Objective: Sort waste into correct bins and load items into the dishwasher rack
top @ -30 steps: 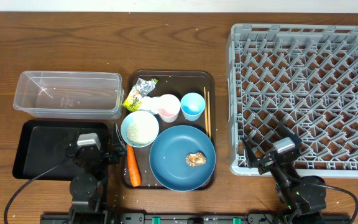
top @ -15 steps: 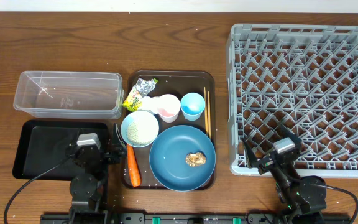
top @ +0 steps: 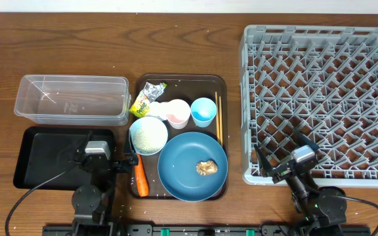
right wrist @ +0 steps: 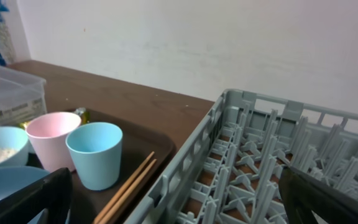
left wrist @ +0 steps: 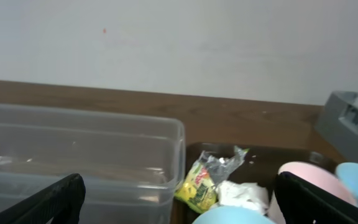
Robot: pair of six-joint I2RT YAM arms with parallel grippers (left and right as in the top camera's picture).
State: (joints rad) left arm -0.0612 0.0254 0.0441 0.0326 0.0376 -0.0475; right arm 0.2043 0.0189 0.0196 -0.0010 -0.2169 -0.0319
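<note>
Along the bottom edge of the overhead view both arms are sitting low. The left gripper is gaping wide over the black tray, facing the tub and the wrapper. The right gripper is also spreading wide at the lower left corner of the rack. A carrot is lying at the left edge of the brown tray, just beside the plate. The wrapper's print is showing too blurred to read.

Black arms, grey wrist caps, black cables
</note>
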